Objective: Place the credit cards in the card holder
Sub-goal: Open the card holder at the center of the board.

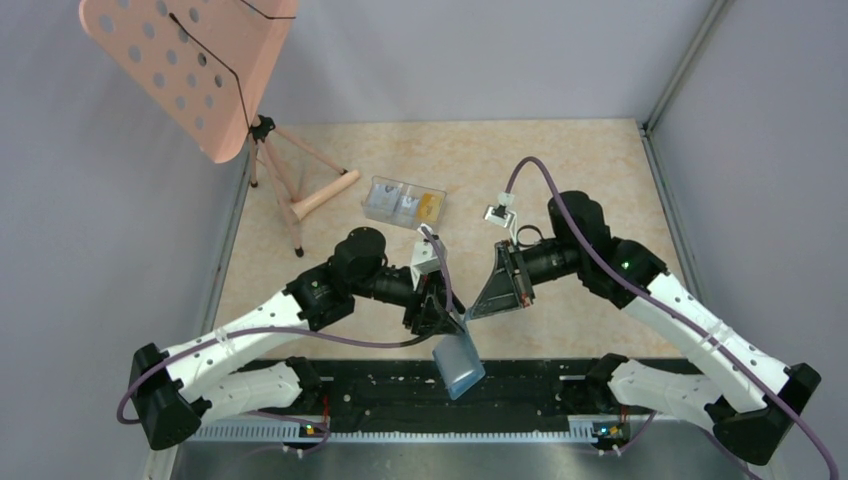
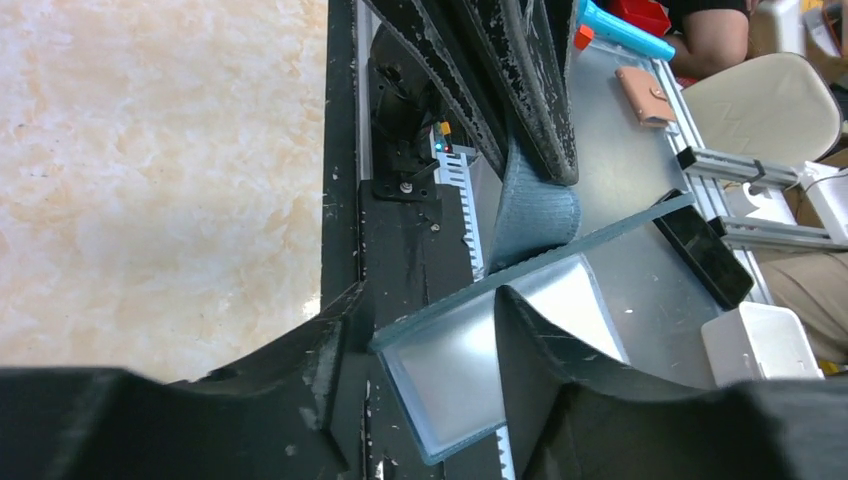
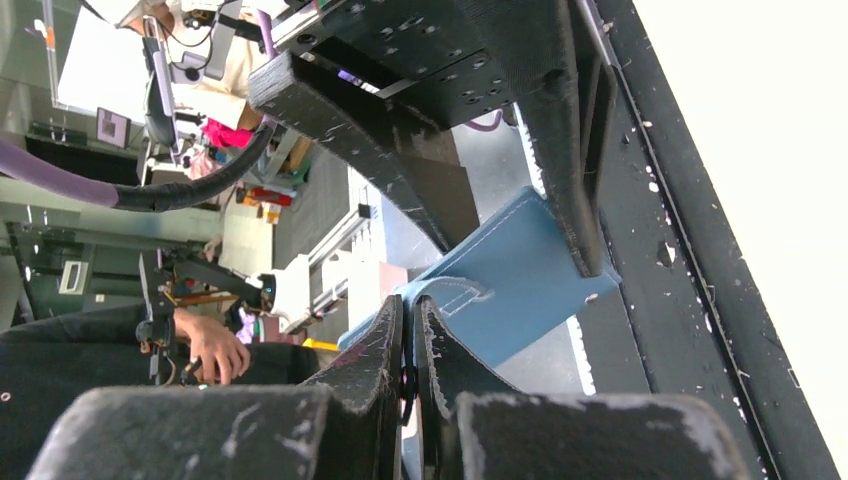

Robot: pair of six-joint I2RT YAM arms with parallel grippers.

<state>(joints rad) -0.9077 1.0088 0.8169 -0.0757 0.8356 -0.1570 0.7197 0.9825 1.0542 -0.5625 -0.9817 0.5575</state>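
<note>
Left hand (image 1: 448,322) closing around the card holder (image 1: 460,366), right hand (image 1: 470,314) seemingly pinching its tab (image 3: 455,292); clear box (image 1: 404,203) beyond.

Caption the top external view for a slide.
The right arm's jaws pinch the teal card holder above the near edge.

White-shelled arms (image 1: 240,340), black joints, looping purple cables (image 1: 540,170), scuffed black left hand (image 1: 450,318) and right hand (image 1: 476,310), green light (image 1: 626,265)

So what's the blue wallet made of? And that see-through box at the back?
The card holder looks like soft leather or fake leather. It is matte, with stitching along its edge and a flap that bends. The clear box looks like hard, shiny plastic, since you can see the things inside through it.
</note>
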